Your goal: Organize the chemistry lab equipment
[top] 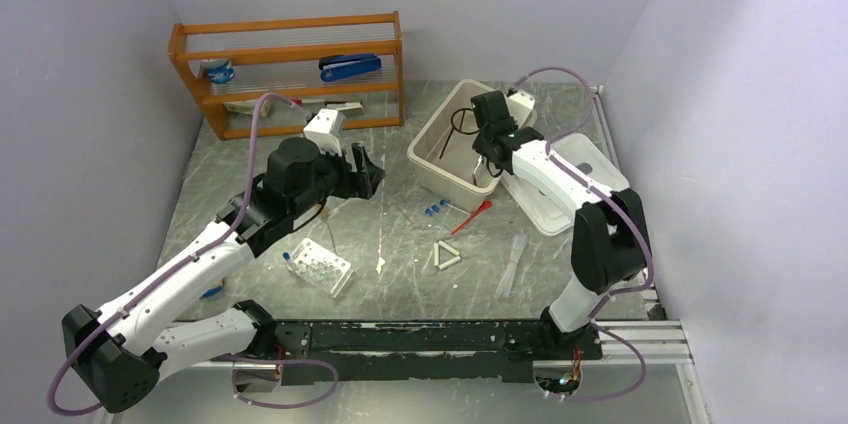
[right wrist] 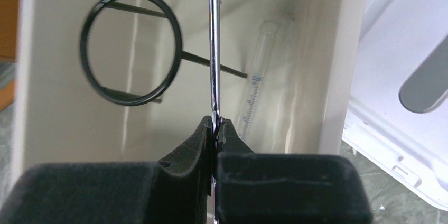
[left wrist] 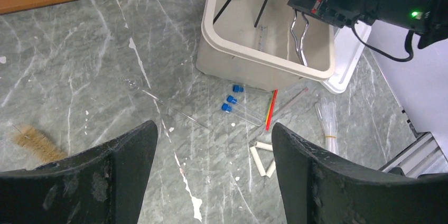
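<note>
Marbled table point(top: 420, 294); wrist view reveals right gripper point(right wrist: 215, 129) clamping forceps point(right wrist: 213, 49), left gripper point(left wrist: 214, 135) wide.

I get even, diffuse light from overhead. The top view is bright but slightly soft, with a cool lilac cast on the walls point(top: 80, 94). Shadows on the counter point(top: 400, 274) around the beige bin point(top: 432, 162) are faint and soft-edged. Inside the bin, a hard streak of glare runs down the metal scissor-forceps point(right wrist: 213, 49), and pale reflections ripple on its floor. The right gripper point(right wrist: 215, 124) jaws are a dark, out-of-focus mass. The left gripper point(left wrist: 214, 127) jaws are near-black but sharper. Just right of the bin, a green indicator light point(left wrist: 414, 14) blooms.
</note>
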You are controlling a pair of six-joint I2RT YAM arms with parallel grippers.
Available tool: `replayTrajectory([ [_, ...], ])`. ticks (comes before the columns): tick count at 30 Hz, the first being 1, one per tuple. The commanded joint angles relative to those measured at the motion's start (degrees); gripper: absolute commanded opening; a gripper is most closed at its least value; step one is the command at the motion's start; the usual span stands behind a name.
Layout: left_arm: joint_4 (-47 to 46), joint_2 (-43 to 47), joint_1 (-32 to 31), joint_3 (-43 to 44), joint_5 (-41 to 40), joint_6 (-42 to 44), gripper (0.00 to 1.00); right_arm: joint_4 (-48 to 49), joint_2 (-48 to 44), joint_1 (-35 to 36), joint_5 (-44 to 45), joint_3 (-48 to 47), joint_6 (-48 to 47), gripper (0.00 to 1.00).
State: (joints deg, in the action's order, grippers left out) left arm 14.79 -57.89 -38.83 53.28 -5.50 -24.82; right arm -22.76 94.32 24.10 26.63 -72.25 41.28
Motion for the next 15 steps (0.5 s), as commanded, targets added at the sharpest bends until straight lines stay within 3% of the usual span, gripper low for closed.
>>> replayTrajectory([
  [1,-1.8,-0.1,0.2,-0.7,0.8,0.6,0.82,-2.0,2.2,-0.7,4.4,-2.2,2.1,0.00],
  [15,-1.1,-1.6,0.2,-0.4,0.6,-0.1,0.82,-0.8,9.7,-0.6,8.8,-2.5,2.0,0.00],
])
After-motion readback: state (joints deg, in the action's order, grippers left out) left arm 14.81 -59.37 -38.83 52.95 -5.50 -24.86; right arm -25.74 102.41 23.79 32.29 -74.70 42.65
